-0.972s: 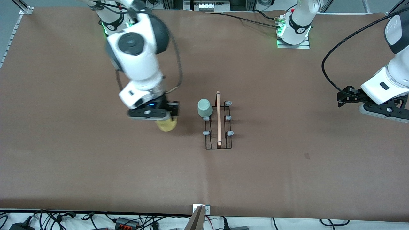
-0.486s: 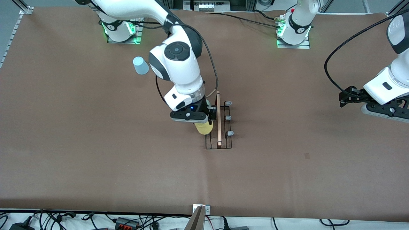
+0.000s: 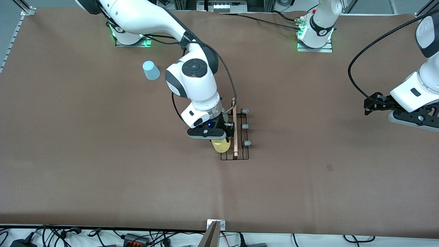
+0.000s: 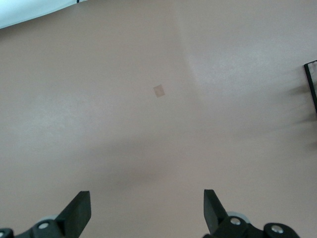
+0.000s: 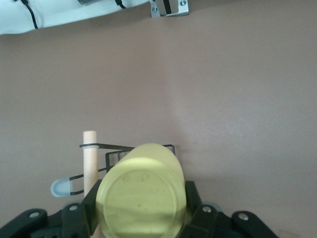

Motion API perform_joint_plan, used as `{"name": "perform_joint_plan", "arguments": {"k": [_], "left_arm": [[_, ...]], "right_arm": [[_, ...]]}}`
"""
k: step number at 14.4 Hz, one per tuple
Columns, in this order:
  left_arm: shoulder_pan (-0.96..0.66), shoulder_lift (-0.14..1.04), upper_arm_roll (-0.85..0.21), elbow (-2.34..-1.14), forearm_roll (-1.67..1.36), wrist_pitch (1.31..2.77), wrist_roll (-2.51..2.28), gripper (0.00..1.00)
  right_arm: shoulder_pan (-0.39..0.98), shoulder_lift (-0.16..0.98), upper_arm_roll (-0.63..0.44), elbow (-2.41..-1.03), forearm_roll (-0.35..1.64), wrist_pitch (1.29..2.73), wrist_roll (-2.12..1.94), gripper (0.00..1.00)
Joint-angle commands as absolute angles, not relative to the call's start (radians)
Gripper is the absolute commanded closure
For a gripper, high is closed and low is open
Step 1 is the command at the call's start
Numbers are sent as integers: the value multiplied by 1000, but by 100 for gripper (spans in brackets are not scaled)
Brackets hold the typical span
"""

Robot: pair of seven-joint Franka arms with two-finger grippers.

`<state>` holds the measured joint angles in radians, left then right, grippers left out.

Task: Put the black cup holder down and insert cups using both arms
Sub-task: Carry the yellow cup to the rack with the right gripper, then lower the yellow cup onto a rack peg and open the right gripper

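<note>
A brown mat (image 3: 103,164) covers the table. Nearer the camera than the mat, cables (image 3: 51,235) lie on a white strip. 1 metal bracket (image 3: 216,224) sits at the mat's edge.

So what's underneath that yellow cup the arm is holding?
The right end effector grips the yellow cup over the black cup holder. Its wire frame shows beneath; the peg directly under the cup is covered.

The right hand (image 3: 219,134) and its yellow cup (image 3: 221,145) blocked the black cup holder (image 3: 235,151) at its nine o'clock side, with the wooden handle (image 3: 234,127) just beside. The three pegs (image 3: 245,127) at three o'clock stood unobstructed. The left hand (image 3: 368,106), fingers apart, waited over bare counter (image 3: 308,178) well apart.
</note>
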<state>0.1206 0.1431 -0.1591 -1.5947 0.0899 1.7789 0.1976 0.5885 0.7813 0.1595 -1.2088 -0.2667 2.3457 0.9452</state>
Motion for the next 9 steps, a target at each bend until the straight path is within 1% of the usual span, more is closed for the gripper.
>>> {"name": "perform_joint_plan", "arguments": {"k": [1,2,3,4,5,6,7,8,9], "left_arm": [[126,149,-163,-1574,77,1764,221,0],[126,149,-164,-1574,75,1764,221,0],[124,149,-164,-1575,74,1764,221,0],[124,149,-164,-1575,74,1764,221,0],[124,149,-164,-1575,75,1764,221,0],[123,149,-164,-1574,75,1764,221,0],[124,149,-164,-1574,74,1764,222,0],[126,149,-164,-1574,74,1764,222,0],[124,150,-164,-1572,74,1764,222,0]], "right_arm": [[598,793,155,-1200,-288,2349,962,96],[598,795,155,-1204,-288,2349,963,96],[600,799,153,-1212,-288,2350,968,92],[598,801,153,-1212,-288,2350,968,63],[601,801,153,-1213,-294,2347,966,37],[603,799,147,-1219,-307,2347,962,19],[603,792,141,-1224,-307,2347,957,17],[603,788,141,-1224,-307,2345,957,12],[603,785,141,-1226,-305,2344,956,8]]}}
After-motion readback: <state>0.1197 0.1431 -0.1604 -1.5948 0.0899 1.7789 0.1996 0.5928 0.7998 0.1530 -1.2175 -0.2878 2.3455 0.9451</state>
